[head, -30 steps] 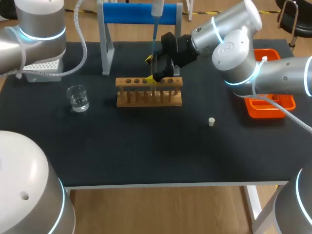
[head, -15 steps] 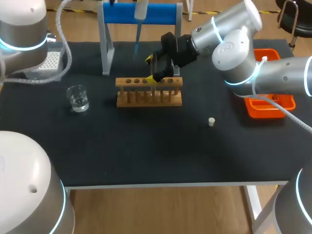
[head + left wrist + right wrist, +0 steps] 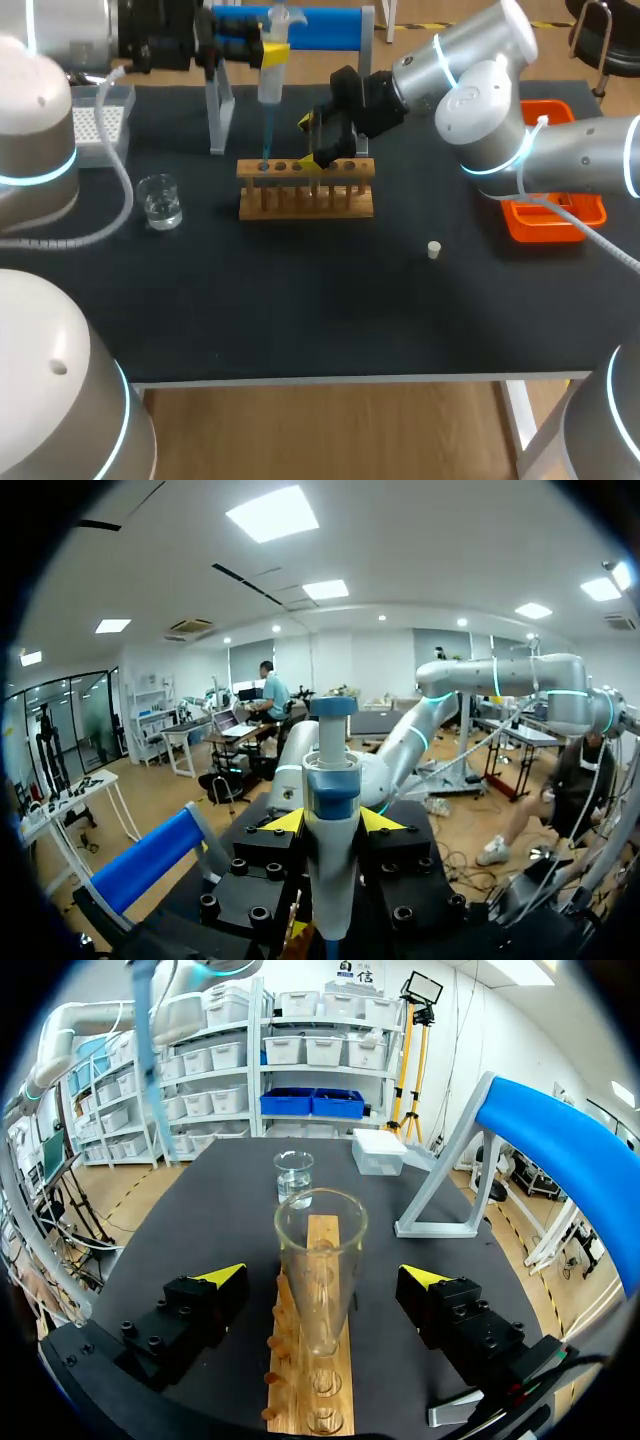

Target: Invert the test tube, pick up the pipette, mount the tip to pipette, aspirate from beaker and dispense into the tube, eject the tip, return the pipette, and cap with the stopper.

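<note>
Pipette, head view: white and blue pipette [image 3: 270, 85] hangs upright in the left gripper [image 3: 268, 46] over the back of the black bench [image 3: 300, 300]. Its thin blue tip [image 3: 266, 135] points down toward the left end of the wooden tube rack [image 3: 305, 192]; I cannot tell if they touch.
Right gripper, head view: right gripper [image 3: 320, 142] is low at the top of the rack, near its middle.
Other things, head view: small glass beaker with clear liquid [image 3: 160, 200] stands left of the rack. Small white stopper [image 3: 434, 250] lies on the bench to the right, well apart.
Left fingers, left wrist view: yellow-tipped fingers [image 3: 285, 822] are clenched on the pipette body from both sides.
Test tube, right wrist view: clear glass test tube [image 3: 320, 1270] stands upright in the rack, mouth up.
Right fingers, right wrist view: fingers [image 3: 222, 1276] are released, one on each side of the tube, apart from the glass.
</note>
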Robot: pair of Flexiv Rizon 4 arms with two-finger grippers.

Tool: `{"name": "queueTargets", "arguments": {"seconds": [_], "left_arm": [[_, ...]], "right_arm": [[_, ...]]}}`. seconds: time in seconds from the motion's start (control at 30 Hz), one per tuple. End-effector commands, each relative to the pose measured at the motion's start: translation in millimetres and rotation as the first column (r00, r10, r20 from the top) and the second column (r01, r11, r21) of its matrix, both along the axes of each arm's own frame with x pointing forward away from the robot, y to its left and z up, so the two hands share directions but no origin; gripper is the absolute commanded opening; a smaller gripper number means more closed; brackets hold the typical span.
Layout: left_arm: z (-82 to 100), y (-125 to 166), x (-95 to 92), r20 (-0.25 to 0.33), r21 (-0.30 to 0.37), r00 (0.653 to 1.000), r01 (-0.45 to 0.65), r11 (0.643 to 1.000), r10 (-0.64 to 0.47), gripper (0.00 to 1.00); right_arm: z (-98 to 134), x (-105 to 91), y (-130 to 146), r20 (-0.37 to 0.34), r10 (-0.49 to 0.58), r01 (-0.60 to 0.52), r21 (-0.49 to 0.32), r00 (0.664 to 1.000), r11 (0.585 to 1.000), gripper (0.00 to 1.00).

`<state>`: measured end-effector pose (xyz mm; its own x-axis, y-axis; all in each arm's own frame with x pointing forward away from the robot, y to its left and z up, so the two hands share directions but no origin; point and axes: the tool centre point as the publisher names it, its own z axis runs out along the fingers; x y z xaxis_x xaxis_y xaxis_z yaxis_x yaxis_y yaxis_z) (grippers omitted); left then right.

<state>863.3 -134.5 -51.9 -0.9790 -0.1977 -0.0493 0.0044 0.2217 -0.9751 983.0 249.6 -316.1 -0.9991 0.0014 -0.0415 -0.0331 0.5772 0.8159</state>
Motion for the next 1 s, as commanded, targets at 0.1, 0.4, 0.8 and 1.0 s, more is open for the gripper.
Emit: {"name": "queueTargets", "arguments": {"seconds": [0.1,0.4,0.8,1.0], "left_arm": [[-24.0,2,-34.6,0.036,-0.045,0.997,-0.07,0.997,0.071,0.0],[-47.3,-11,-42.5,0.071,-0.081,0.996,-0.052,0.995,0.057,0.0],[-63.5,-24,-36.0,0.094,-0.074,0.996,0.015,0.997,-0.008,0.0],[-68.2,-31,-32.9,0.076,-0.052,0.996,0.057,0.997,-0.052,0.0]], "right_arm": [[1,0.8,0,-0.001,0.002,-0.002,-0.003,1.0,1.0,1.0],[1,0.8,0,-0.001,0.002,-0.002,-0.003,1.0,1.0,1.0],[1,0.8,0,-0.001,0.002,-0.002,-0.003,1.0,1.0,1.0],[1,0.8,0,-0.001,0.002,-0.002,-0.003,1.0,1.0,1.0]]}}
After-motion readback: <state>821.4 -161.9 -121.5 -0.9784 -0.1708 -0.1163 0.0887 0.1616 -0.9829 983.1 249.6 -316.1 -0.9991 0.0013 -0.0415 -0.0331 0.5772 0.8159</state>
